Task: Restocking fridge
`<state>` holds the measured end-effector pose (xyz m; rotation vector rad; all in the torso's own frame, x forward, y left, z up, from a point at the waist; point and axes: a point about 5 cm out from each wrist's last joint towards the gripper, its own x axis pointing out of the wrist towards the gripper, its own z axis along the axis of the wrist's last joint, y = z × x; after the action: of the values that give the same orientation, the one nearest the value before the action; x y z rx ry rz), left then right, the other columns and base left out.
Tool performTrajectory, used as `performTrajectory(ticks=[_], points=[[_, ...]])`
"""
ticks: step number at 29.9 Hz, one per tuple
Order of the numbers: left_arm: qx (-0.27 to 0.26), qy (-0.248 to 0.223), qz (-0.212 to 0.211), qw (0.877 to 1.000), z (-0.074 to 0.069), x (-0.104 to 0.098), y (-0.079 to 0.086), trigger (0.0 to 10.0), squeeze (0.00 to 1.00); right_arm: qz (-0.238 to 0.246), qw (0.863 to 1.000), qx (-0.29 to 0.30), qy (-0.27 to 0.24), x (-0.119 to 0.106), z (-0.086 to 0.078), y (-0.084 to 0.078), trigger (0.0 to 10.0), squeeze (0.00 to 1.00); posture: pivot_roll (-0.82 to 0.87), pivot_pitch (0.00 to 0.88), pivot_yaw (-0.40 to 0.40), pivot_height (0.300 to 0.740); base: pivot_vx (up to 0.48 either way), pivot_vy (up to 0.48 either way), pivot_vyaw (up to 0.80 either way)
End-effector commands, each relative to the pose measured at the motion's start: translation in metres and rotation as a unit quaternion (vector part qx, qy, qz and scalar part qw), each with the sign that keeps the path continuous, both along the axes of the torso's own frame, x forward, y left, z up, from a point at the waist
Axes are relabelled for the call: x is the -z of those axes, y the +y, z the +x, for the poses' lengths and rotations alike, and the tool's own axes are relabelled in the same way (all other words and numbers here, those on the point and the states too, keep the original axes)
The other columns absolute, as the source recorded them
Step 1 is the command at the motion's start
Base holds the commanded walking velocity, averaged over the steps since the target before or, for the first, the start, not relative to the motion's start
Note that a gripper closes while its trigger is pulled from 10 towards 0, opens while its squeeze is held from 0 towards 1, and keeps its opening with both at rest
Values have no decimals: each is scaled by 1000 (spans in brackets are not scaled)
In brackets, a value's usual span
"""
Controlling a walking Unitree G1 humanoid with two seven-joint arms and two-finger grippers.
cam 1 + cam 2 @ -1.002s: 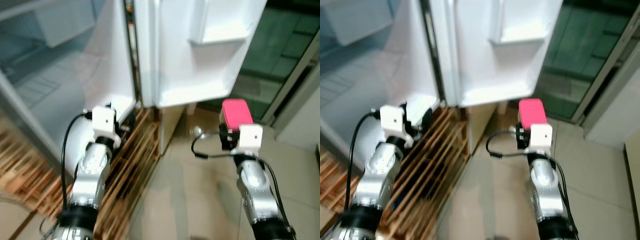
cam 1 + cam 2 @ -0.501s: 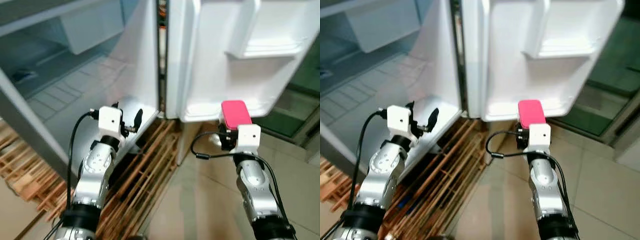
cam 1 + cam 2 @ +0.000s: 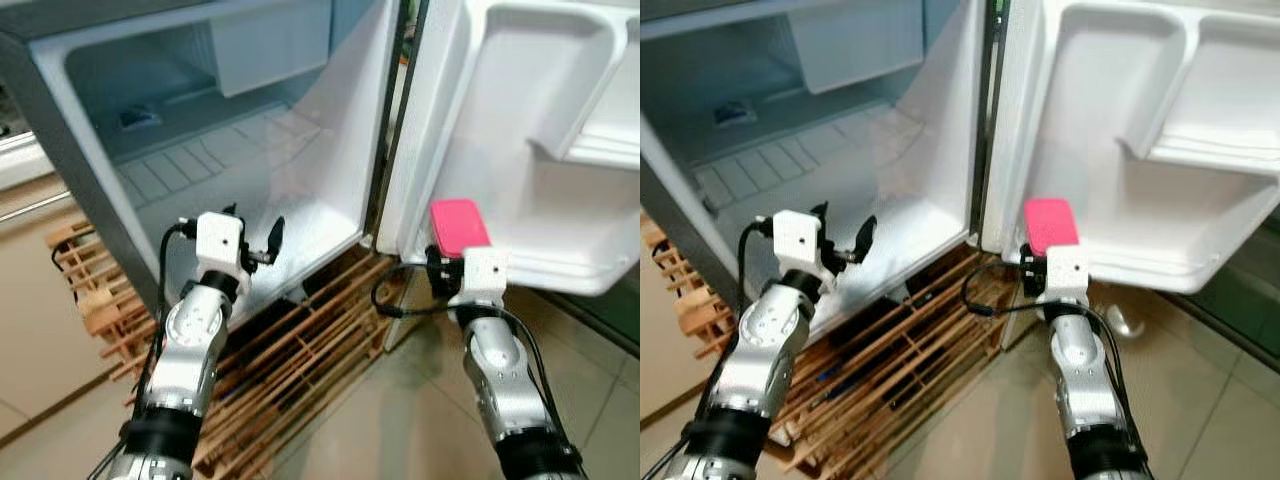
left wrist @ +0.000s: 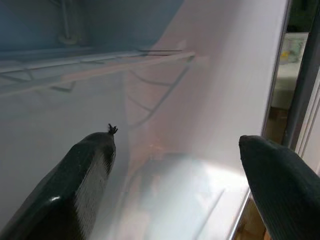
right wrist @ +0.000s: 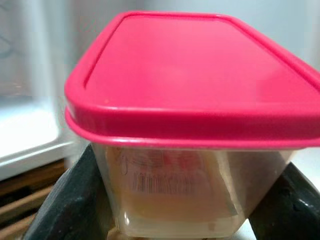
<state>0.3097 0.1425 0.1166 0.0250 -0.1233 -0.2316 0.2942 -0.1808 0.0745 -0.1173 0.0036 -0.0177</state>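
A clear plastic container (image 5: 170, 200) with a pink lid (image 3: 458, 226) is clamped between the two black fingers (image 5: 75, 200) of the right gripper (image 3: 450, 262), one finger pressed against each side wall. Through the clear wall a printed label with a barcode can be made out, though its text is too blurred to be read. The container is held upright, just in front of the lower edge of the open fridge door (image 3: 520, 150), which stands to the right, and near the white door shelf (image 3: 1160, 245) moulded into that door.

To the left, the fridge compartment (image 3: 230, 150) is seen open, with a smooth white floor and a pale box set against its far wall. The left gripper (image 3: 262, 243) is held at the near lip of this compartment with its fingers (image 4: 85, 180) spread wide apart and nothing between them; the white inner wall and a wire shelf are seen beyond them in the left wrist view.

Beneath the fridge, a wooden slatted rack (image 3: 300, 350) is laid on the tiled floor (image 3: 980, 430).
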Motion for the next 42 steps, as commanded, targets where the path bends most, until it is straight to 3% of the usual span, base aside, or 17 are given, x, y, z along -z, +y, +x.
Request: performTrajectory(ticks=[1,2,3,6,11,15,16,18,21,24,27,28,34,35,36,37,42], points=[[6,-7,-20,1000,0,-3,-4,10000,0,-7,1000,10,-6,-3,0,-9,0,0,-14,0,10,740,0,0,0],[6,-7,-20,1000,0,-4,-4,10000,0,-8,1000,10,-6,-3,0,-9,0,0,-14,0,10,740,0,0,0],[6,-7,-17,1000,0,-4,-5,10000,0,-13,1000,10,-6,-4,-1,-10,10000,0,-12,0,6,740,0,0,0],[16,-11,-4,1000,-2,-4,-8,10000,0,-44,999,-1,-15,-10,-4,-11,10000,0,-14,0,4,740,0,0,0],[106,-6,-4,994,-6,-3,-23,10000,0,-79,997,-23,-7,-19,-8,-19,10000,0,-28,0,2,740,0,0,0],[196,19,5,980,-13,4,-36,10000,0,-103,992,-67,11,-27,-12,-28,10000,0,-41,0,5,740,0,0,0],[196,19,5,980,-13,4,-36,10000,0,-103,992,-67,11,-27,-12,-28,10000,0,-41,0,5,740,0,0,0],[239,35,15,970,-19,11,-44,10000,0,-123,986,-107,12,-41,-13,-38,10000,0,-60,0,18,740,0,0,0],[251,38,14,967,-20,12,-47,10000,0,-138,983,-124,11,-49,-13,-43,10000,0,-66,0,24,740,0,0,0],[258,39,18,965,-19,13,-50,10000,0,-198,968,-151,5,-68,-7,-60,10000,0,-69,0,27,740,0,0,0],[252,37,22,967,-17,13,-50,10000,0,-217,964,-152,8,-72,-5,-67,10000,0,-69,0,28,740,0,0,0],[261,41,18,964,-17,12,-51,10000,0,-248,956,-158,14,-78,-2,-77,10000,0,-68,0,29,740,0,0,0],[353,14,52,934,-18,7,-73,10000,0,-322,926,-193,43,-86,8,-95,10000,0,-66,0,9,740,0,0,0],[353,14,52,934,-18,7,-73,10000,0,-322,926,-193,43,-86,8,-95,10000,0,-66,0,9,740,0,0,0],[394,15,49,918,-19,4,-80,10000,0,-324,923,-204,52,-85,12,-98,10000,0,-65,0,3,740,0,0,0],[410,17,49,911,-20,3,-82,10000,0,-324,921,-207,58,-83,13,-100,10000,0,-65,0,2,740,0,0,0],[442,23,33,896,-25,-3,-85,10000,0,-333,913,-228,64,-77,13,-98,10000,0,-62,0,6,740,0,0,0]])
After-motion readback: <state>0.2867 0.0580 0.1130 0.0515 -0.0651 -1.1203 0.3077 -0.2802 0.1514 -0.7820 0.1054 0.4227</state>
